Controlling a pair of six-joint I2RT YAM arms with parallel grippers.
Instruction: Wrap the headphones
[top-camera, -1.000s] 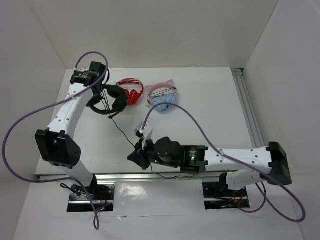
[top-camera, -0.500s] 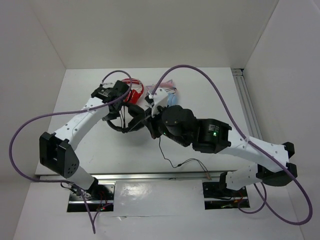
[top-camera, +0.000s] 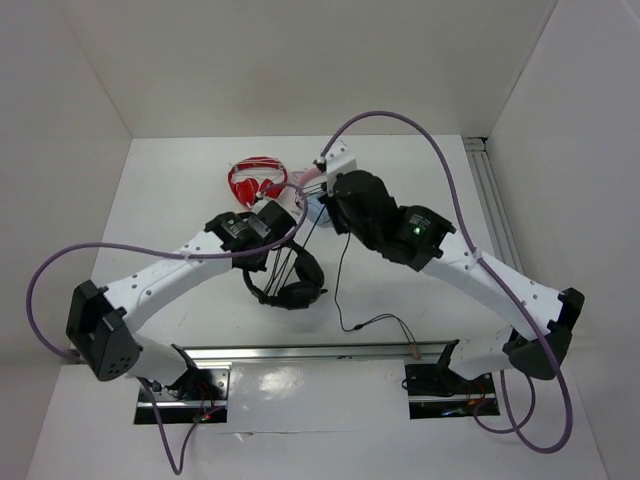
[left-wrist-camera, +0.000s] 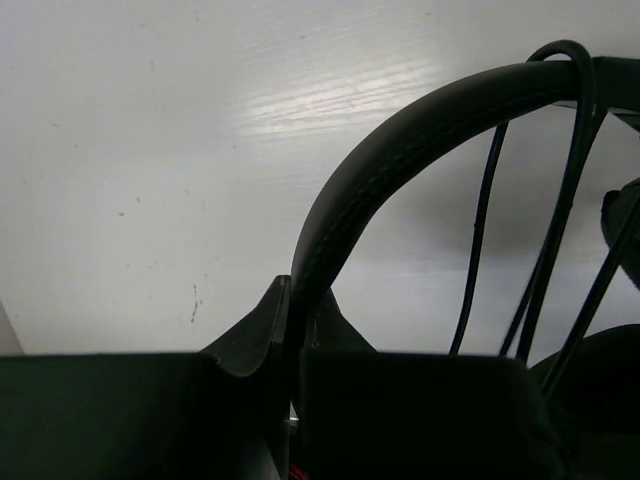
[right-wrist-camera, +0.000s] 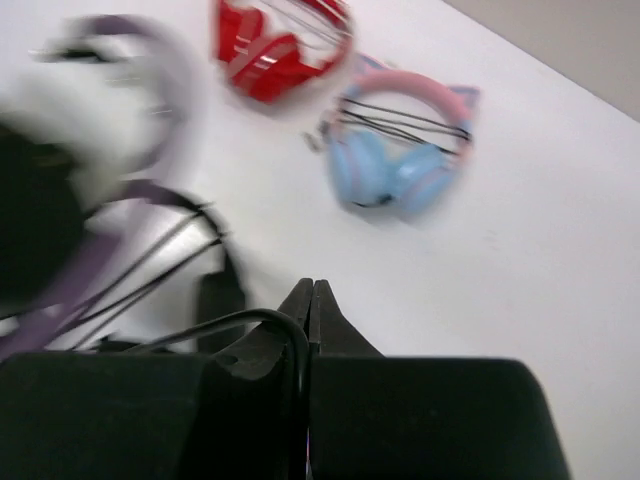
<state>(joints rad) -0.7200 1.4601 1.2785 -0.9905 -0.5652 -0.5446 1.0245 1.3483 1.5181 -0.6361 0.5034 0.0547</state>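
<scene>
Black headphones hang from the left jaws, which are pressed together on the padded headband, with the earcups below them just over the table. Several strands of cable already cross the band beside those jaws, so wrapping looks partly done. A long tail, pinched in the shut right jaws, trails down from them onto the table and is left to wind. Beyond the right jaws lie the red headphones and a blue-pink pair.

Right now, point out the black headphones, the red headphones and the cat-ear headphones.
black headphones (left-wrist-camera: 400, 130): left wrist view, on the padded headband.
red headphones (right-wrist-camera: 270, 60): right wrist view, on an earcup.
cat-ear headphones (right-wrist-camera: 362, 168): right wrist view, on a blue earcup.
</scene>
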